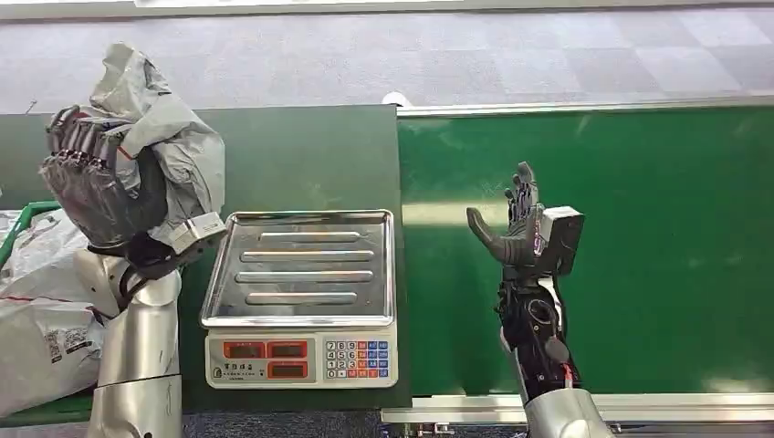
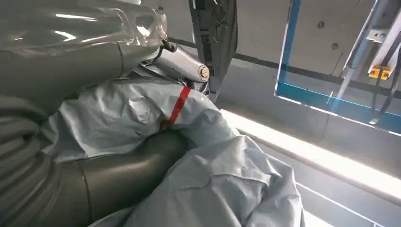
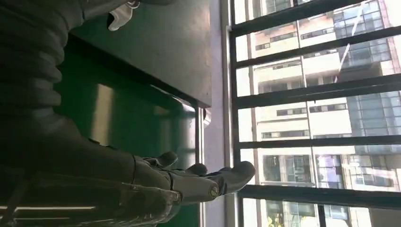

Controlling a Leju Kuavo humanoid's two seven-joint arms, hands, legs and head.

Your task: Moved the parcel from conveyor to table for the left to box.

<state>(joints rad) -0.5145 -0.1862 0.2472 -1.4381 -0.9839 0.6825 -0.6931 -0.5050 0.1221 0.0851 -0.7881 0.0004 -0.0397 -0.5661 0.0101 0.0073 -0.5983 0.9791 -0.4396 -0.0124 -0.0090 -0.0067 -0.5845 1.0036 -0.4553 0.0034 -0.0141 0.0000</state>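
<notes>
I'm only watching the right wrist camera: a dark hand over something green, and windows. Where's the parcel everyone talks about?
Observer: The left hand holds a grey parcel raised above the dark table, left of a scale.
Operator: Is anything on that scale?
Observer: No, its steel tray is bare.
Operator: And my hand, is it carrying something?
Observer: No. The right hand is open over the green conveyor, fingers pointing up.

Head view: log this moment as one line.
left hand: holds grey parcel raised | right hand: open above conveyor | scale: tray bare
</notes>
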